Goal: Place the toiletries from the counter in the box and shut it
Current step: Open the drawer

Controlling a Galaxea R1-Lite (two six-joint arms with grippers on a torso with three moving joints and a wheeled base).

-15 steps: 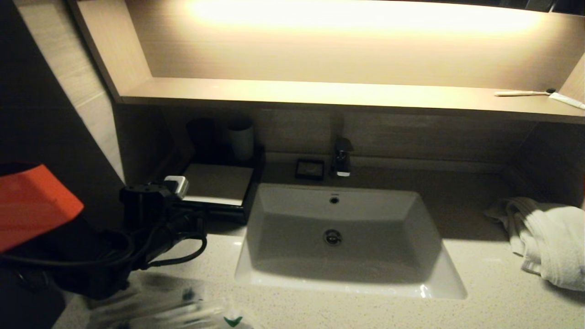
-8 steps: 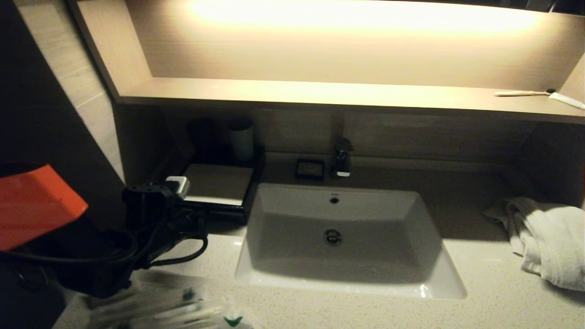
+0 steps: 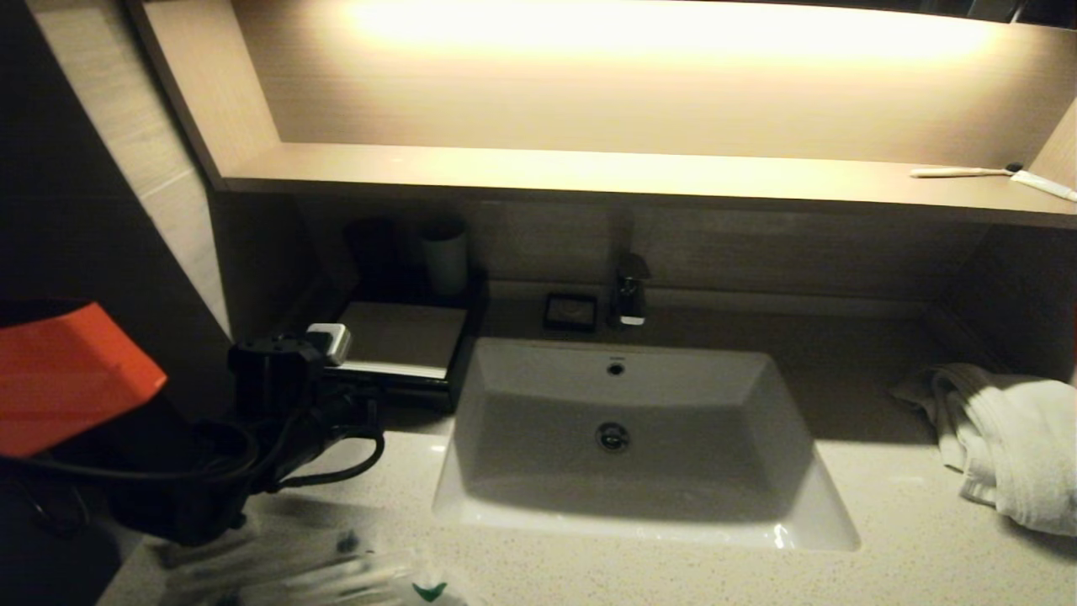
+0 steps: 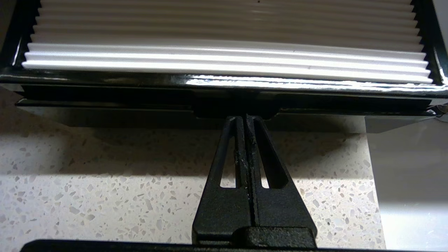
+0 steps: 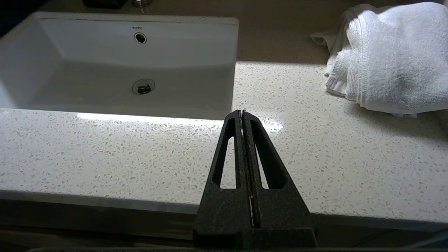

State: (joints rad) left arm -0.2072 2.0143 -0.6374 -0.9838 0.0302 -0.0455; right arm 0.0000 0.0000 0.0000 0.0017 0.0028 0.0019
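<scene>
From the head camera I see my left arm reaching in over the counter (image 3: pixel 883 539), its left gripper (image 3: pixel 370 389) low at the front edge of the black box (image 3: pixel 404 341), which sits left of the white basin (image 3: pixel 623 438) with its pale cream top panel showing. The wrapped toiletries (image 3: pixel 320 572) lie in a loose heap on the near left part of the counter, just below the arm. A pale cup (image 3: pixel 444 257) stands behind the box, a small black square dish (image 3: pixel 570 310) sits beside the faucet (image 3: pixel 629 290), a white towel (image 3: pixel 1010 446) is bunched at the far right, and a toothbrush (image 3: pixel 959 172) rests on the lit wooden shelf (image 3: pixel 589 172). In the left wrist camera the left gripper (image 4: pixel 245 117) has its fingers pressed together with nothing between them, the tips touching the middle of the box (image 4: pixel 224 94) front, at the notch in the drawer edge; the ribbed white panel fills the frame beyond. In the right wrist camera the right gripper (image 5: pixel 242 112) is pinched closed and empty, held above the near edge of the counter (image 5: pixel 105 150), pointing at the basin (image 5: pixel 115 63), with the towel (image 5: pixel 385 59) off to one side.
</scene>
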